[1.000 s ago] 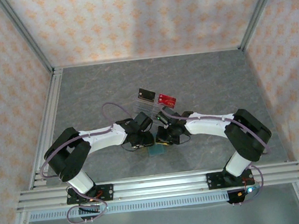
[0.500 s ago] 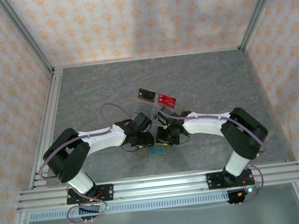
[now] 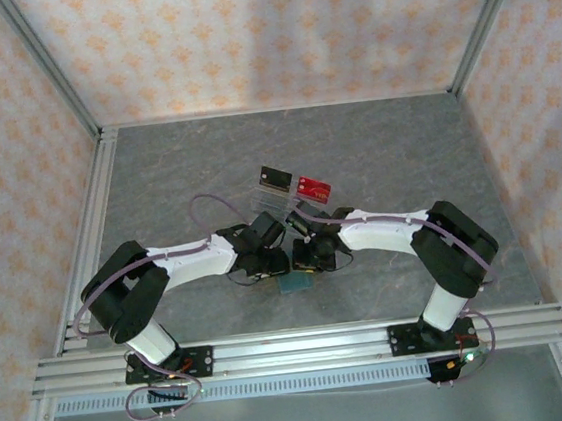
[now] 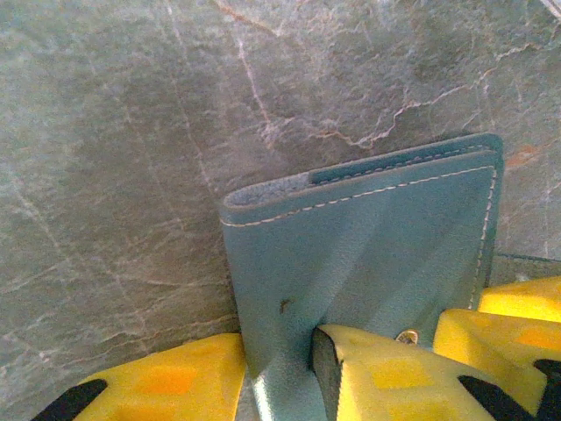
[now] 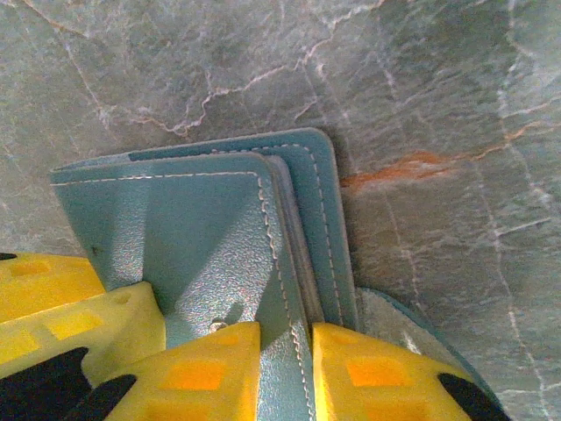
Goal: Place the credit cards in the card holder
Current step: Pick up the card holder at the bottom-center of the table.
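Observation:
The teal card holder lies on the grey table, partly unfolded, and my right gripper has hold of it from the far side. My left gripper is part open around its left cover, one yellow finger outside and one on the inner face beside the small clasp. My right gripper is shut on a stitched flap of the card holder by its right edge. From above, the card holder peeks out between the left gripper and right gripper. Behind them stand a black credit card and a red credit card.
The two cards stand in a clear plastic rack just behind the wrists. Aluminium rails run along the left side and the near edge. Patterned walls close the back and sides. Bare grey table stretches to the left, right and back.
The right arm has shifted slightly left and its elbow has drawn in. The left arm, the card holder and both cards have stayed put.

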`<action>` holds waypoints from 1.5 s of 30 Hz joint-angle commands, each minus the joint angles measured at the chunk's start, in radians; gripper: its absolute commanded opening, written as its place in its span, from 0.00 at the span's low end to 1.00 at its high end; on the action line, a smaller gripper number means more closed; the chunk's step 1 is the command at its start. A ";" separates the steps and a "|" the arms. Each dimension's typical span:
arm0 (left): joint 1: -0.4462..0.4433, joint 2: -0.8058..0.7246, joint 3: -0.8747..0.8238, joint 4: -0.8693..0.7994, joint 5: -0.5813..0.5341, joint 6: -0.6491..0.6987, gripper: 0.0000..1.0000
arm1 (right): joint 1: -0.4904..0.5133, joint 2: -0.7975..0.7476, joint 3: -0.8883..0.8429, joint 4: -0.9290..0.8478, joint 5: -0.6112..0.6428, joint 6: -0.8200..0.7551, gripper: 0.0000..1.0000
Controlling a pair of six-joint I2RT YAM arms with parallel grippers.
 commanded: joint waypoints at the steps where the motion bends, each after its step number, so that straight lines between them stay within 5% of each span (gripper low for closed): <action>1: -0.028 0.067 -0.058 -0.053 0.004 -0.015 0.32 | 0.028 -0.007 0.025 0.150 -0.073 0.012 0.20; 23: -0.035 0.057 -0.076 -0.027 0.025 -0.030 0.23 | -0.008 -0.019 -0.076 0.428 -0.180 0.129 0.21; 31: -0.034 0.035 -0.076 -0.016 0.037 -0.039 0.13 | 0.006 -0.030 -0.026 0.248 -0.031 0.061 0.21; 39: -0.032 0.001 -0.068 -0.019 0.037 -0.053 0.00 | 0.002 -0.063 -0.035 0.201 -0.066 0.045 0.30; 45: -0.025 -0.034 -0.054 -0.029 0.053 -0.050 0.00 | -0.028 -0.087 -0.040 0.140 -0.073 0.017 0.33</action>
